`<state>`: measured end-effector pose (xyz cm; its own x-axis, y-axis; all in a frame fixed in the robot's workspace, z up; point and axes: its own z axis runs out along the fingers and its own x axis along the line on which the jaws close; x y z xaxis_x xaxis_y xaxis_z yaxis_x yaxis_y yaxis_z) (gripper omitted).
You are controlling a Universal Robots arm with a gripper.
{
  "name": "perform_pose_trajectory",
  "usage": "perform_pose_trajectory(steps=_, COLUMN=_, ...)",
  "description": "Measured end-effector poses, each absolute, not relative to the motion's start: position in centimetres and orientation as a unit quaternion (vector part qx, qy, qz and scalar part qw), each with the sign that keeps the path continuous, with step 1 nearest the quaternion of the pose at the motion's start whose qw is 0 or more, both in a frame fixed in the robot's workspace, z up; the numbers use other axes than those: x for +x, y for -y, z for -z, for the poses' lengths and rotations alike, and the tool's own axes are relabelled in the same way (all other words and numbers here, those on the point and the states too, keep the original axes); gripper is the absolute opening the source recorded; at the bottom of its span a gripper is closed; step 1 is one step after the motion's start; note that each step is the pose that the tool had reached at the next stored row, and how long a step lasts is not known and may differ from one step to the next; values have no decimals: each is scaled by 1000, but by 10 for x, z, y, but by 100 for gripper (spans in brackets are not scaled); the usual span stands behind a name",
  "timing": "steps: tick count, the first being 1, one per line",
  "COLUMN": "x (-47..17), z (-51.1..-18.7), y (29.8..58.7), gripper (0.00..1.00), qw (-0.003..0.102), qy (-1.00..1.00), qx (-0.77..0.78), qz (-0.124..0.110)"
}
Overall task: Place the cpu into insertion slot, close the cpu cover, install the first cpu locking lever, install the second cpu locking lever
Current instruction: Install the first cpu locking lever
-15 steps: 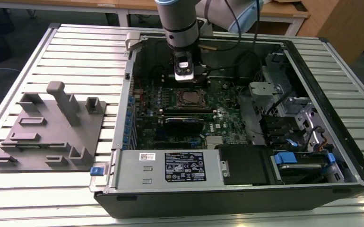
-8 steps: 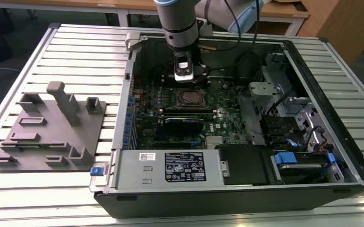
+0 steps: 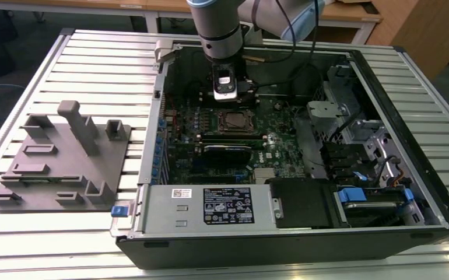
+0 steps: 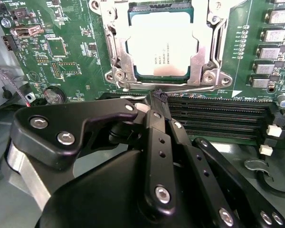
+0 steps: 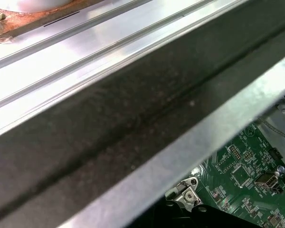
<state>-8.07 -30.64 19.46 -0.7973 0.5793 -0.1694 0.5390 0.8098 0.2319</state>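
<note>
Second wrist view gives the clearest look: the cpu (image 4: 157,45), a flat square chip with a pale metal top, sits in the insertion slot (image 4: 133,72), the dark square socket, at the upper centre of the frame. The cpu cover (image 4: 203,53), a thin silver frame with a square window, lies down around it. Just below the socket a thin silver wire locking lever (image 4: 190,89) runs across the frame, and the tip of the black claw (image 4: 158,98) meets it, the two fingers pressed together with nothing between them, so the claw is narrow and appears to be pushing the wire rather than gripping it.

From the exterior view, the claw (image 3: 229,93) hangs in the upper middle of the open grey computer case (image 3: 287,245), just above the socket on the green circuit board (image 3: 279,146); the case rests on the ribbed metal desk (image 3: 22,245).

My judgement is that a lever is the step in hand. To do it well, the tip should stay against the wire, press it down and sideways under its retaining hook without slipping off onto the black memory slots (image 4: 218,111) beside it.
</note>
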Motion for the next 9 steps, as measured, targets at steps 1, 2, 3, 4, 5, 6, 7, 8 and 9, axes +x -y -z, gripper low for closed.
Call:
perform_pose_trajectory(steps=1, x=-81, z=-195, y=306, gripper=10, qw=117, qy=-944, qx=296, qz=-86)
perform_pose_trajectory(steps=2, x=-81, z=-195, y=306, gripper=10, qw=117, qy=-944, qx=296, qz=-86)
perform_pose_trajectory(steps=3, x=-81, z=-195, y=306, gripper=10, qw=117, qy=-944, qx=296, qz=-86)
perform_pose_trajectory(steps=4, x=-81, z=-195, y=306, gripper=10, qw=117, qy=-944, qx=296, qz=-86)
perform_pose_trajectory(steps=5, x=-81, z=-195, y=306, gripper=10, qw=117, qy=-944, qx=296, qz=-86)
perform_pose_trajectory(steps=6, x=-81, z=-195, y=306, gripper=10, qw=117, qy=-944, qx=296, qz=-86)
perform_pose_trajectory(steps=7, x=-81, z=-194, y=306, gripper=10, qw=117, qy=-944, qx=296, qz=-86)
perform_pose_trajectory(steps=8, x=-81, z=-194, y=306, gripper=10, qw=117, qy=-944, qx=296, qz=-86)
perform_pose_trajectory(steps=9, x=-81, z=-193, y=306, gripper=10, qw=118, qy=-944, qx=296, qz=-86)
